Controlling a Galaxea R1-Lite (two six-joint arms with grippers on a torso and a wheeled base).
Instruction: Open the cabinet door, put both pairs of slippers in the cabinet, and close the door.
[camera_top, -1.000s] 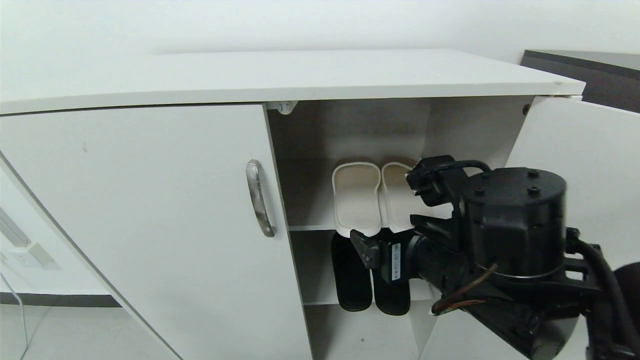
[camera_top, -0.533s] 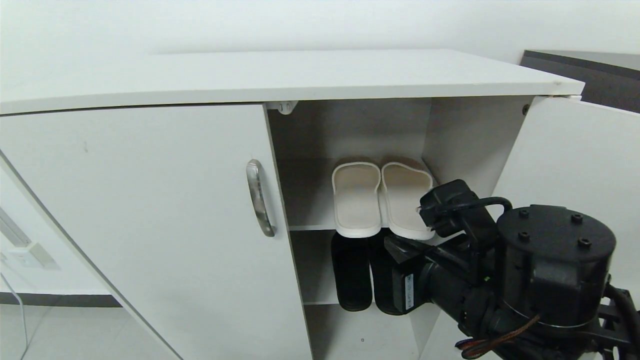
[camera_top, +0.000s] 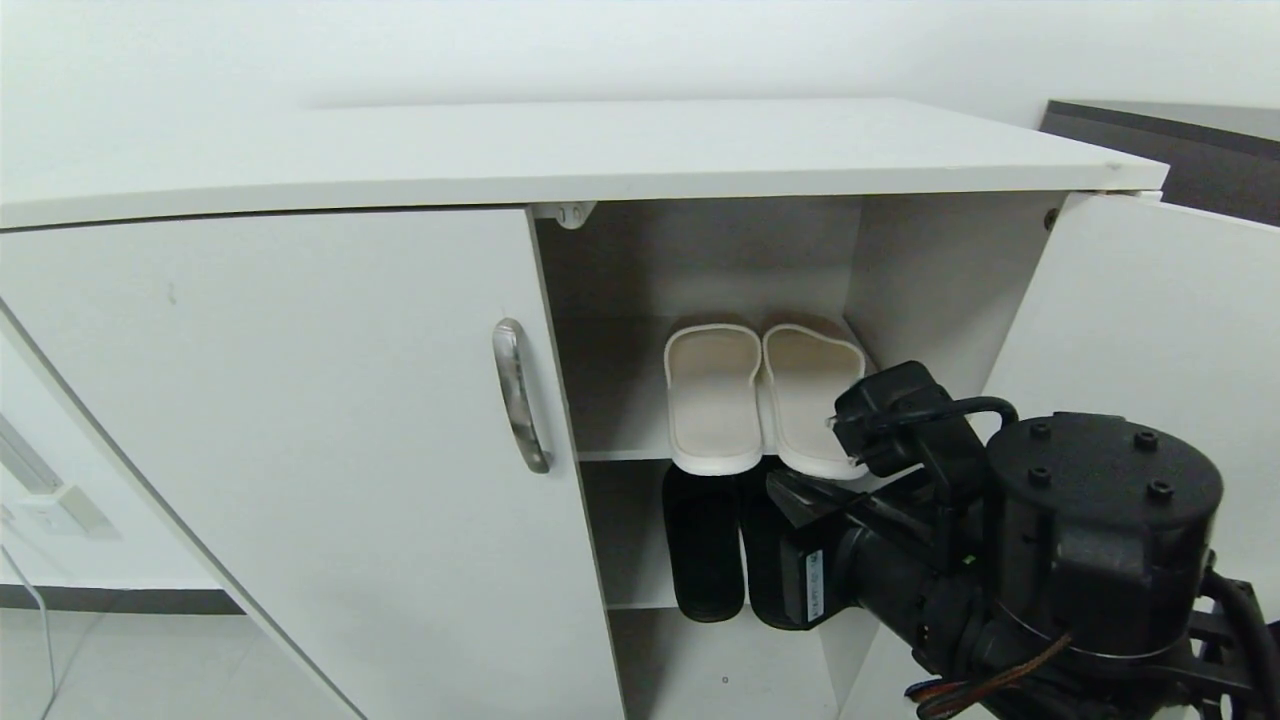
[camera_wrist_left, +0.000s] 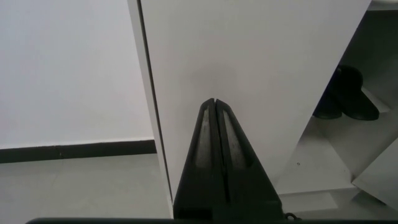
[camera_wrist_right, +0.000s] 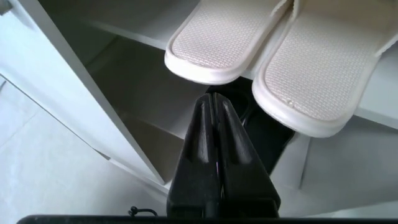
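The white cabinet (camera_top: 600, 140) has its right door (camera_top: 1140, 320) swung open and its left door (camera_top: 280, 420) closed. A pair of white slippers (camera_top: 765, 400) lies on the upper shelf, heels hanging over the edge. A pair of black slippers (camera_top: 705, 545) lies on the shelf below. My right gripper (camera_top: 780, 490) is in front of the opening, just outside the shelves, at the level of the black pair. In the right wrist view it (camera_wrist_right: 213, 99) is shut and holds nothing, under the white slippers (camera_wrist_right: 273, 56). My left gripper (camera_wrist_left: 214, 102) is shut and empty, facing the closed door.
A metal handle (camera_top: 518, 395) sits on the closed left door near its inner edge. The open door stands to the right of my right arm. Grey floor (camera_wrist_left: 81, 186) and a white wall lie to the cabinet's left. The bottom compartment (camera_top: 720, 670) holds nothing.
My right arm has drawn back down and to the right, out from in front of the slippers, uncovering the right white slipper. In the last half second it barely moved.
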